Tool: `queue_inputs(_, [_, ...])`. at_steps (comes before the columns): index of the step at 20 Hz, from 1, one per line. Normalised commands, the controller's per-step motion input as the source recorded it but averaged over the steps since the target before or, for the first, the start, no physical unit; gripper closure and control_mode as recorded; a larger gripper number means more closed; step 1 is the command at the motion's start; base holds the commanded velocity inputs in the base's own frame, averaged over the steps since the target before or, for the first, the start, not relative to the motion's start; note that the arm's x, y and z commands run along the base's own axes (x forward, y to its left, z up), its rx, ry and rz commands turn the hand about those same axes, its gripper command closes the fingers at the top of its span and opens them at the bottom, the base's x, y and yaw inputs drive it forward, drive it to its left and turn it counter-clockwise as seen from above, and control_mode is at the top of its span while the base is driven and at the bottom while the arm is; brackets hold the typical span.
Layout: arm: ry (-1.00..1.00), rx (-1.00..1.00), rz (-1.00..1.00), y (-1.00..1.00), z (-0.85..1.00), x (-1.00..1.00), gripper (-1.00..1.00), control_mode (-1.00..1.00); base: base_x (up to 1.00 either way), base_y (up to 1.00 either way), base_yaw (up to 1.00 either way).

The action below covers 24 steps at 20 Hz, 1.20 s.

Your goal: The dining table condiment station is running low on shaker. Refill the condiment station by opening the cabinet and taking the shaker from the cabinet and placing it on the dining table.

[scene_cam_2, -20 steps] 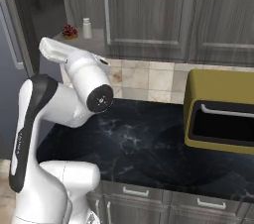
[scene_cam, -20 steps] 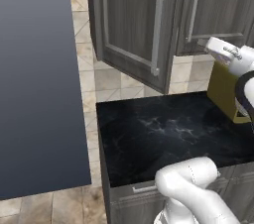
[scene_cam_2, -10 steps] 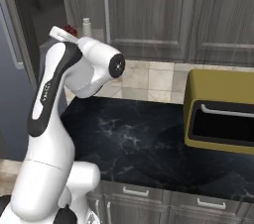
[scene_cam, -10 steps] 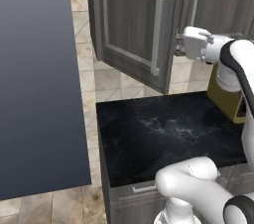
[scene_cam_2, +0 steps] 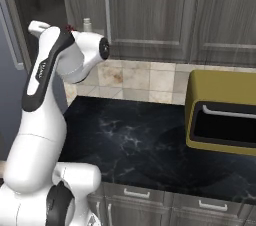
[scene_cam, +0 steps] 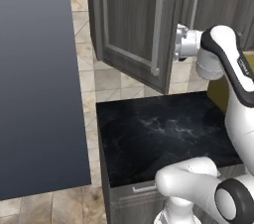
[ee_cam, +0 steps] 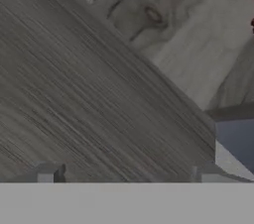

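With the cabinet (scene_cam: 131, 25) door only slightly ajar, the gripper (ee_cam: 126, 173), jaws spread wide and empty, worked at the door's edge while the shaker (scene_cam_2: 87, 24) waited unclaimed on its shelf.

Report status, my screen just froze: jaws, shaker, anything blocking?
Jaws open, empty, at the cabinet door. Shaker upright on the shelf inside. Door only slightly ajar; still in the way.

The cabinet (scene_cam: 134, 25) door stands ajar above the black counter (scene_cam: 163, 134).
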Motion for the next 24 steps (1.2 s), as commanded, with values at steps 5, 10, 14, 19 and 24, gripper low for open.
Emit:
queue_inputs(5, [0.01,0.00,0.15,1.00,0.00,-0.26,-1.00,-1.00,0.00,0.00,0.00])
queue_inputs(10, [0.00,-0.03,0.11,1.00,0.00,-0.38,-1.00,-1.00,0.00,0.00,0.00])
queue_inputs(14, [-0.07,-0.11,0.01,0.81,0.00,-0.33,-1.00,-1.00,0.00,0.00,0.00])
queue_inputs(19, [-0.11,-0.24,-0.01,-0.16,-0.27,-0.28,-1.00,-1.00,0.00,0.00,0.00])
queue_inputs(24, [-0.32,-0.26,-0.18,-0.96,-0.05,-0.83,-1.00,-1.00,0.00,0.00,0.00])
